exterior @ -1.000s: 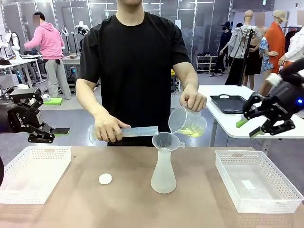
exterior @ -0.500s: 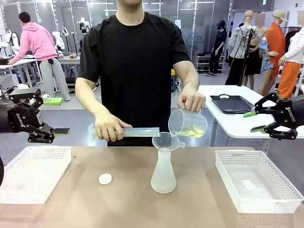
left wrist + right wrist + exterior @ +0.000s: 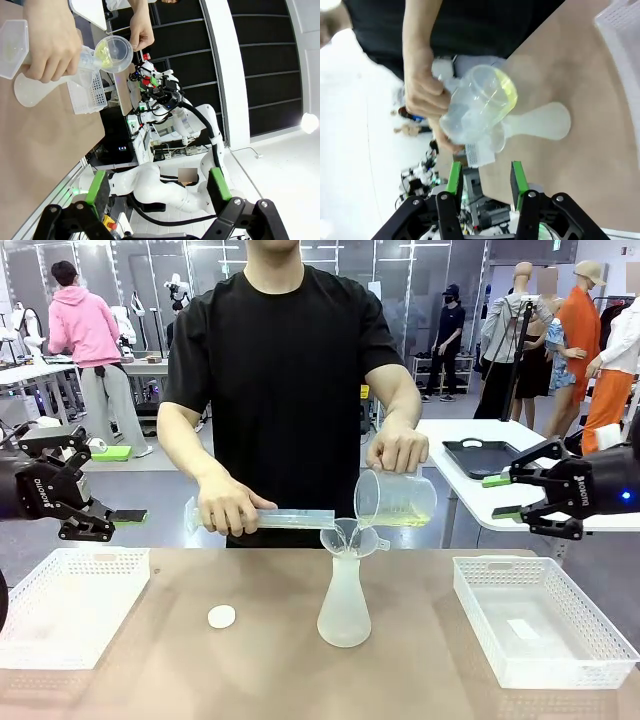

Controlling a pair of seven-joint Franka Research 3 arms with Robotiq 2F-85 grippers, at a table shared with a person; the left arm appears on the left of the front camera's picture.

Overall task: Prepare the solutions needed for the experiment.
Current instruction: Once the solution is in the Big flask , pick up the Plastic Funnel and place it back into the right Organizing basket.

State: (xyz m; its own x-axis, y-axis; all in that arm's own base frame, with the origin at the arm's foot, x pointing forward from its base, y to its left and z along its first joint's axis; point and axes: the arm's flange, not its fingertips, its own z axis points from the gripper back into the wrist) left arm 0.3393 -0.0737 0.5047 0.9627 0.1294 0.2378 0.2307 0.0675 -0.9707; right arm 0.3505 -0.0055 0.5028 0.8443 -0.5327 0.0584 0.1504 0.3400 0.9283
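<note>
Solutions point(image 3: 402, 519) well apart from right claw point(image 3: 500, 496).

The front view is bright and evenly lit from overhead. The flask point(image 3: 344, 612) and the white cap point(image 3: 221, 616) throw only faint, soft shadows on the tan table point(image 3: 200, 670), and the picture is sharp from near edge to far background.

In the left wrist view a lamp point(image 3: 310, 122) flares white at the right edge. Straight lines bow with wide-angle distortion, and the person's hand point(image 3: 50, 42), close to the lens, is soft.

The right wrist view is blurred overall. Its left side is blown out to white, the beaker point(image 3: 480, 107) is smeared, and the solution point(image 3: 507, 90) inside glows yellow-green.
</note>
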